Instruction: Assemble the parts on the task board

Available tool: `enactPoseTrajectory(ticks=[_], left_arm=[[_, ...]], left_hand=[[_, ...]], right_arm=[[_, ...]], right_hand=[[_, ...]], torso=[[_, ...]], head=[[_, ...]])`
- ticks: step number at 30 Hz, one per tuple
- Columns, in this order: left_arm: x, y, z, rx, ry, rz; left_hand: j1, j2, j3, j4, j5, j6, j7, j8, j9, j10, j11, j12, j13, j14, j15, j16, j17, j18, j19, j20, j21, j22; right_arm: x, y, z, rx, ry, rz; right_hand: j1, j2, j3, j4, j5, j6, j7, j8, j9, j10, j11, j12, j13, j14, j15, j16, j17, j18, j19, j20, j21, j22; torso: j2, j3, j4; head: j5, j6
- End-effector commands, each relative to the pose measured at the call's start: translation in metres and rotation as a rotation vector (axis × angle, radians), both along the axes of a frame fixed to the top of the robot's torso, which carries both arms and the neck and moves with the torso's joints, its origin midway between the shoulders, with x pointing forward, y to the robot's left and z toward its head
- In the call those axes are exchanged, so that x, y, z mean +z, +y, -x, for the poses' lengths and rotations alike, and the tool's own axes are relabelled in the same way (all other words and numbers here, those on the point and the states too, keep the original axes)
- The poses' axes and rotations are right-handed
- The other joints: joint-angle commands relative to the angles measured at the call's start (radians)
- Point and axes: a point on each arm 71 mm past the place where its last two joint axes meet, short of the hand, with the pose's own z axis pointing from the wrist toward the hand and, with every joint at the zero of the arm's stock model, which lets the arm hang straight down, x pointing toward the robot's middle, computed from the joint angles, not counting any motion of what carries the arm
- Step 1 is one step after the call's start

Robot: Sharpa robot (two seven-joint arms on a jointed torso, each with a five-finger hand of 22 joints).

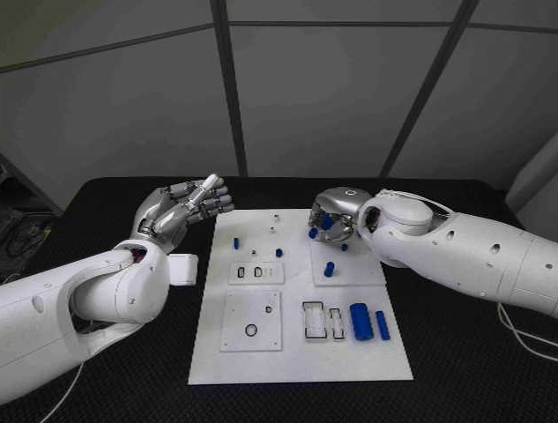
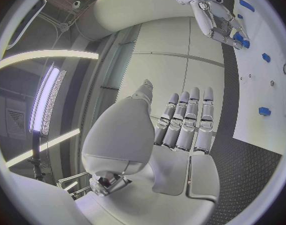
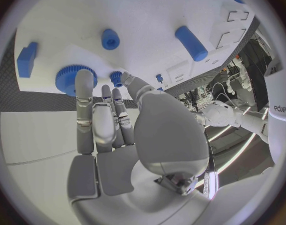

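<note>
The left hand (image 1: 183, 207) is raised off the black surface (image 1: 114, 361), just beside the task board's far left corner, palm turned sideways. Its fingers (image 2: 186, 120) lie straight and side by side, with the thumb apart; it grips nothing.

The white task board (image 1: 298, 361) lies in the middle of the surface, long side running away from the robot. Near its left edge stands a small blue peg (image 1: 235, 241), with another small blue piece (image 1: 279, 252) a little to its right. Two white inset plates occupy the near left part. Further right, in the near right area, a large blue cylinder (image 1: 360, 321) and a thinner blue rod (image 1: 382, 325) lie side by side next to rectangular slots. Another blue piece (image 1: 331, 268) lies on the right-hand plate, further from the robot.

The right hand (image 1: 333, 220) reaches down over the board's far right part. In the right wrist view its fingertips (image 3: 85, 80) touch a blue gear (image 3: 71, 80) that lies flat on the board; whether it actually grips the gear I cannot tell.
</note>
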Motion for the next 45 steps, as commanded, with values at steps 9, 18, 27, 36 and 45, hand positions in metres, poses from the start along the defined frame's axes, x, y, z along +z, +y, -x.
enactPoseTrajectory(ticks=[9,18,27,36,45], left_arm=[[0.002,-0.002,0.0,-0.024,-0.012,-0.002],[0.002,-0.001,0.001,-0.024,-0.011,-0.003],[0.002,-0.002,0.001,-0.026,-0.011,-0.004],[0.002,0.0,0.001,-0.025,-0.009,-0.007],[0.002,0.001,0.001,-0.025,-0.006,-0.008]], left_hand=[[-0.005,0.002,-0.002,-0.007,-0.004,0.007,0.015,-0.006,-0.001,0.008,0.0,-0.004,-0.002,0.005,0.003,-0.006,-0.002,0.016,0.009,0.002,0.004,0.0],[-0.006,0.003,-0.002,-0.008,-0.004,0.007,0.016,-0.007,-0.001,0.007,0.001,-0.005,-0.002,0.005,0.003,-0.007,-0.002,0.016,0.009,0.002,0.004,-0.001],[-0.006,0.003,-0.002,-0.008,-0.004,0.007,0.016,-0.007,-0.001,0.007,0.001,-0.005,-0.002,0.005,0.003,-0.007,-0.002,0.016,0.009,0.002,0.004,-0.001],[-0.006,0.003,-0.001,-0.009,-0.004,0.007,0.016,-0.008,-0.002,0.007,0.001,-0.006,-0.002,0.004,0.003,-0.008,-0.002,0.016,0.01,0.001,0.004,-0.001],[-0.005,0.004,-0.001,-0.01,-0.003,0.006,0.016,-0.009,-0.002,0.006,0.001,-0.007,-0.002,0.004,0.004,-0.01,-0.002,0.016,0.01,0.001,0.004,-0.001]], right_arm=[[0.0,0.003,-0.002,0.005,0.007,0.02],[-0.002,0.006,-0.003,0.011,0.022,0.029],[-0.004,0.008,-0.005,0.012,0.037,0.038],[0.0,0.01,-0.005,0.021,-0.002,0.008],[0.011,0.015,0.0,0.044,-0.105,-0.081]], right_hand=[[0.002,0.006,0.021,0.005,0.004,0.0,-0.001,0.001,0.001,0.018,-0.005,0.0,0.001,0.049,0.005,0.018,0.014,-0.014,0.005,0.002,0.024,0.025],[0.004,0.008,0.036,0.009,0.002,0.008,-0.002,0.004,0.002,0.028,-0.006,0.0,0.001,0.049,0.005,0.028,0.024,-0.016,0.005,0.002,0.043,0.045],[0.008,0.009,0.058,0.013,-0.001,0.019,-0.001,0.005,0.002,0.05,-0.01,0.002,0.001,0.05,0.003,0.044,0.041,-0.019,0.006,0.001,0.069,0.074],[0.041,0.031,0.112,0.0,-0.041,0.073,-0.005,0.024,0.009,0.112,-0.022,0.015,0.007,0.052,-0.008,0.065,0.063,-0.024,0.013,-0.007,0.114,0.125],[0.061,0.032,0.141,-0.022,-0.032,0.103,-0.007,0.032,0.013,0.146,-0.03,0.018,0.012,0.053,-0.016,0.079,0.079,-0.031,0.025,-0.016,0.157,0.175]], torso=[[0.003,0.0008,-0.0013],[0.004,0.0004,-0.0012],[0.005,0.0005,-0.0008],[0.006,0.0009,-0.002],[0.007,0.0001,-0.0031]], head=[[0.002,-0.006],[0.0,-0.008],[0.002,-0.012],[0.005,-0.013],[0.006,-0.007]])
